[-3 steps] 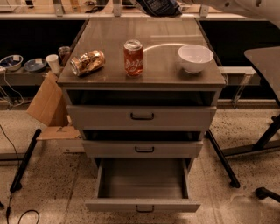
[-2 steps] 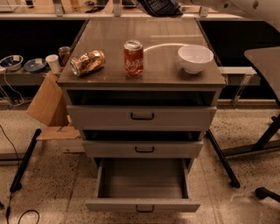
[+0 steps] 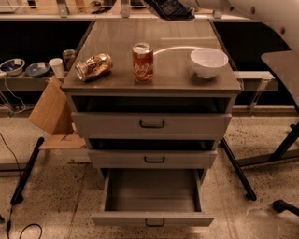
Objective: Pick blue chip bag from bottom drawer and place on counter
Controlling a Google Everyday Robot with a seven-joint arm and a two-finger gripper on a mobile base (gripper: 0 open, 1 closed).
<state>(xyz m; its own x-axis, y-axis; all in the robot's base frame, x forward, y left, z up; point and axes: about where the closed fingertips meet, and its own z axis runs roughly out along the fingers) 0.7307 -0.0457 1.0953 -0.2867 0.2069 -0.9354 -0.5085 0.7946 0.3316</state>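
Item 1. End effector (image 3: 186, 3): located at the top edge of the view, at the tip of a white arm (image 3: 261, 14) entering from the upper right. It is largely cut off by the frame, so whether it is spread or pressed together cannot be told.

Item 2. Blue chip bag (image 3: 168, 9): dark and crinkly, seen aloft directly beside the end effector on its left, above the far end of the table (image 3: 117, 42). It is apart from the table surface and well away from the bottom drawer (image 3: 152, 218).

Item 3. Table contents: a red soda can (image 3: 142, 62) is stood upright near the front middle. A gold can (image 3: 93, 66) is laid on its side to the left. A white bowl (image 3: 209, 61) is set to the right.

Item 4. Drawers: the bottom drawer is pulled out towards the camera. The middle drawer (image 3: 152, 158) and the top drawer (image 3: 152, 123) are set further back.

Item 5. Surroundings: a piece of cardboard (image 3: 49, 112) is leaned beside the cabinet on the left, and a paper cup (image 3: 57, 66) is placed on a low shelf behind it.
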